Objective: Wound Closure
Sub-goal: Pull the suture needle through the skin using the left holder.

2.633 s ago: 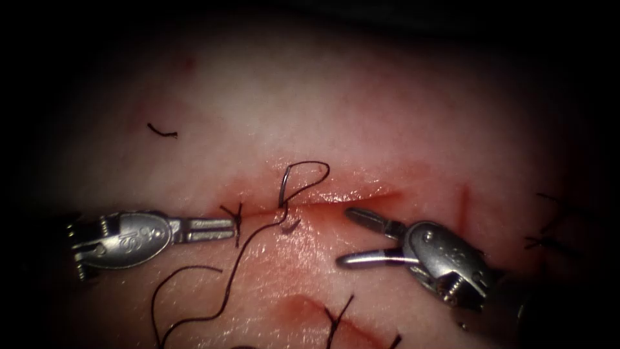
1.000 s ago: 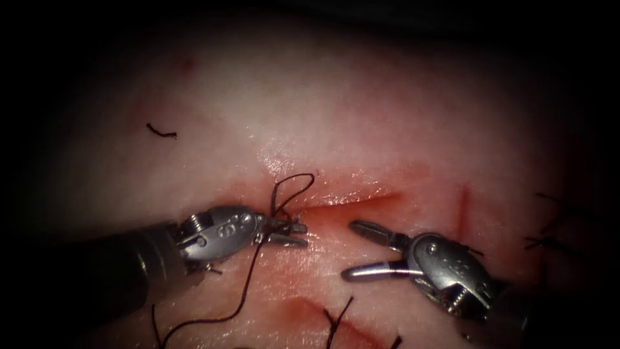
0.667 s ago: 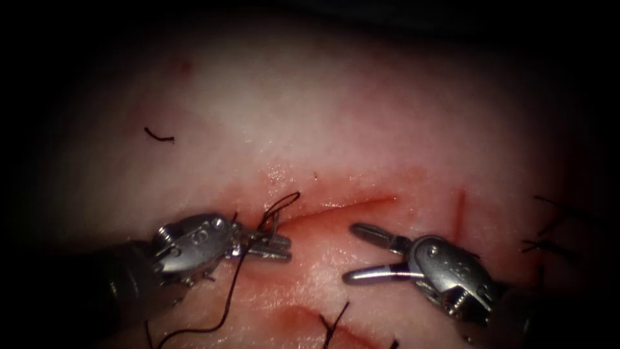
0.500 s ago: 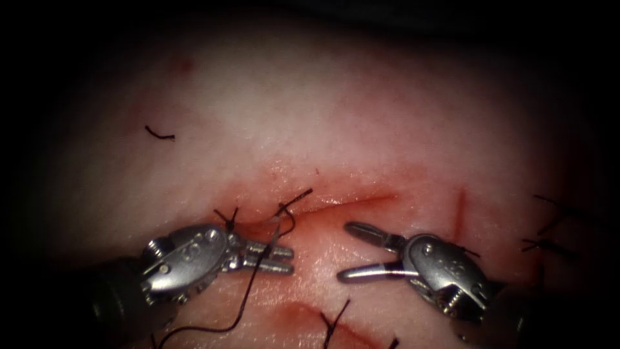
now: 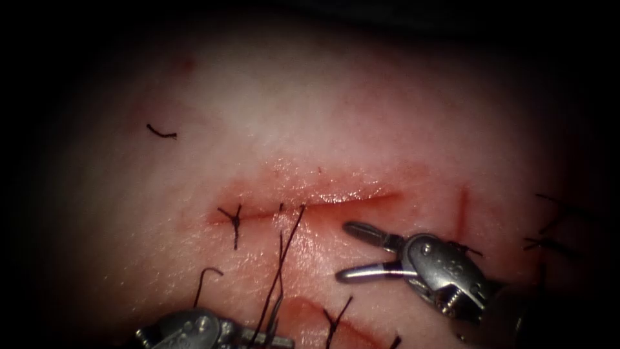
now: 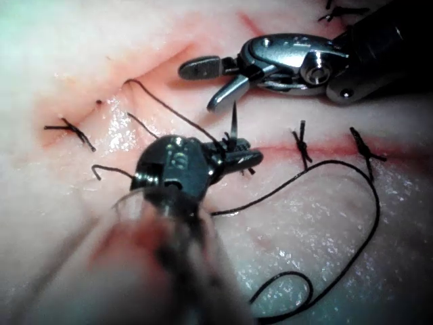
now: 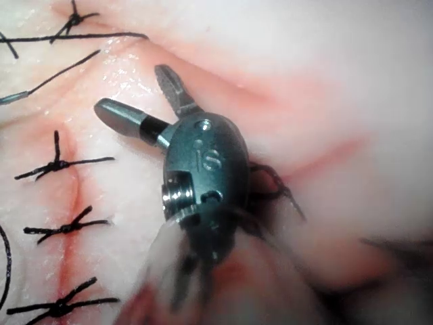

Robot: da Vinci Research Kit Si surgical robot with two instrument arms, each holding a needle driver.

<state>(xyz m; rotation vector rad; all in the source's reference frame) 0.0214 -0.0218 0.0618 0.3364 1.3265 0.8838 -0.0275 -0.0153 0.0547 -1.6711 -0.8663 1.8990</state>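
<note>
The tissue (image 5: 336,110) has a horizontal cut (image 5: 342,199) with one knotted stitch (image 5: 234,218) at its left end. My left tool (image 5: 279,338) sits at the picture's bottom edge, below the cut, shut on the needle (image 6: 232,125), which is out of the tissue and sticks up from the jaws. Dark thread (image 5: 289,249) runs taut from the cut's middle down to it, and a slack loop (image 6: 352,223) lies nearby. My right tool (image 5: 344,252) rests below the cut's right half, open and holding nothing; it is also seen at close range (image 7: 132,89).
A second red cut (image 5: 303,309) with knotted stitches (image 5: 336,318) lies below the tools. Several more tied stitches (image 7: 59,164) show beside the right tool. A cut thread end (image 5: 161,133) lies at upper left, dark thread ends (image 5: 541,243) at right, and a short red mark (image 5: 462,208) is nearby.
My left tool came in from the left, shut on the needle standing in the cut, and drew it down and out, pulling thread through. The right tool stayed open in place.
</note>
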